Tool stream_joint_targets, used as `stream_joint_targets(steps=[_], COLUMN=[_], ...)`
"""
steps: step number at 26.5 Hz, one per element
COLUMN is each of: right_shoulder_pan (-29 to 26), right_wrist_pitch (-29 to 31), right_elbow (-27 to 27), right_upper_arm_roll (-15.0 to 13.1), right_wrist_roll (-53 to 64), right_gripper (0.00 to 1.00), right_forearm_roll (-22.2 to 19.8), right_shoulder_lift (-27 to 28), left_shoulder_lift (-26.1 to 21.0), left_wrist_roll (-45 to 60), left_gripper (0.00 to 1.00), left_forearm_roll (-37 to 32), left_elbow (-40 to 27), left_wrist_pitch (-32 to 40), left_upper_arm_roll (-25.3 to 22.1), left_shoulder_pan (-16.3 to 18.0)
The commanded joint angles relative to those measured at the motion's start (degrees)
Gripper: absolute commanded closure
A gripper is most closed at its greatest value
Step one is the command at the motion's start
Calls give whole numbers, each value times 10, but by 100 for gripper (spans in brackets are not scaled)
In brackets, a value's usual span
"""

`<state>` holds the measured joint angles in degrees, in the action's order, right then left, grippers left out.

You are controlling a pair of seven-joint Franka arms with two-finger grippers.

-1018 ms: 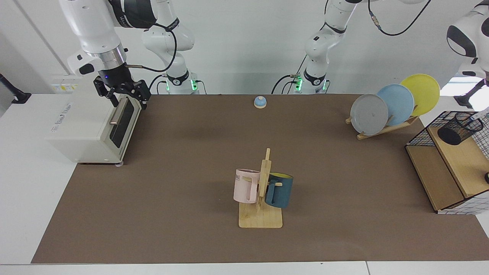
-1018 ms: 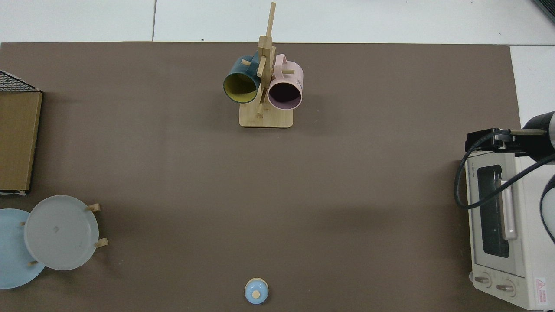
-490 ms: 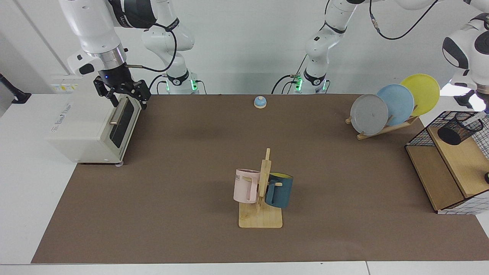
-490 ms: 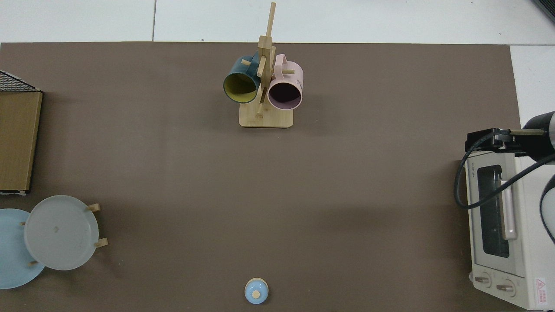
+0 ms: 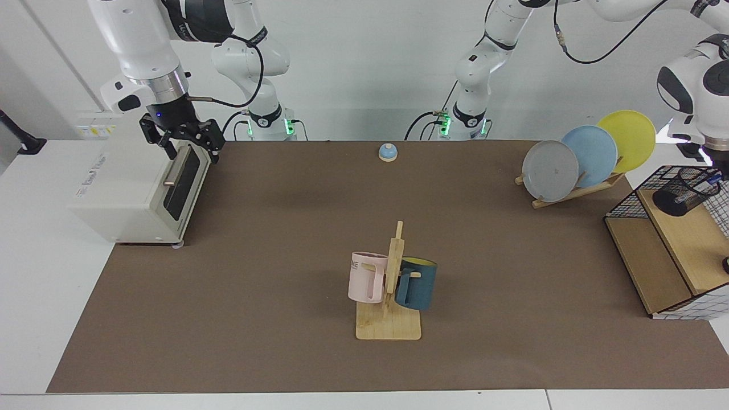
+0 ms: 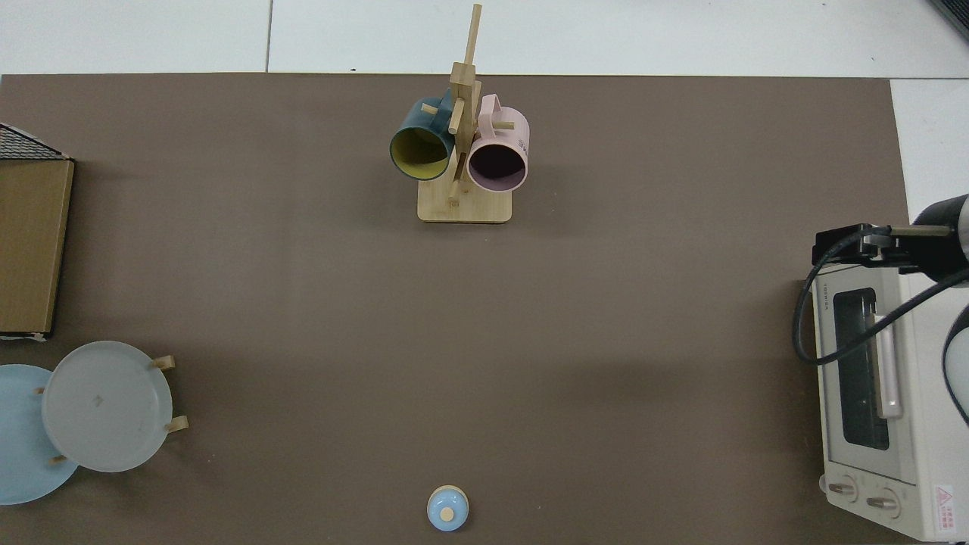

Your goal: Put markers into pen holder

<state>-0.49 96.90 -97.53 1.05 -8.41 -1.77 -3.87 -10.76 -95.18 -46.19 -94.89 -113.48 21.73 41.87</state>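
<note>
The pen holder (image 5: 682, 192), a small black mesh cup, stands on the wooden top shelf of the wire rack (image 5: 660, 256) at the far right of the facing view. A slim piece of the marker (image 5: 712, 181), blue and white, shows at the holder's mouth. Directly above it my left gripper (image 5: 722, 165) hangs at the picture's edge, mostly cut off. My right gripper (image 5: 183, 142) waits open over the top front edge of the toaster oven (image 5: 136, 188) with nothing in it. In the top view that gripper (image 6: 855, 246) sits at the oven's corner; the holder is out of view there.
A wooden mug tree (image 5: 390, 296) with a pink and a dark blue mug stands mid-table near the front. A plate rack (image 5: 575, 159) holds grey, blue and yellow plates at the back right. A small blue bell (image 5: 388, 151) sits at the back centre.
My left arm's wrist has shifted inward and down over the rack. The marker has sunk from above the holder's rim to its mouth. The right arm has stayed still.
</note>
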Motion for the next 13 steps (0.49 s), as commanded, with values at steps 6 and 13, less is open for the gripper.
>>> stream_joint_targets(steps=[6, 13], right_shoulder_pan=[-12, -12], right_wrist_pitch=[-7, -7], right_elbow=[5, 6], right_upper_arm_roll=[7, 6], right_wrist_roll=[8, 8], right_gripper=[0, 0], right_forearm_roll=[4, 4], right_shoulder_lift=[1, 1], left_shoulder_lift=[5, 4], left_wrist_roll=[9, 42], left_gripper=[0, 0], left_forearm_roll=[-7, 28], left_elbow=[44, 56], left_wrist_pitch=[26, 30], left_upper_arm_roll=[11, 20], left_shoulder_pan=[-28, -55])
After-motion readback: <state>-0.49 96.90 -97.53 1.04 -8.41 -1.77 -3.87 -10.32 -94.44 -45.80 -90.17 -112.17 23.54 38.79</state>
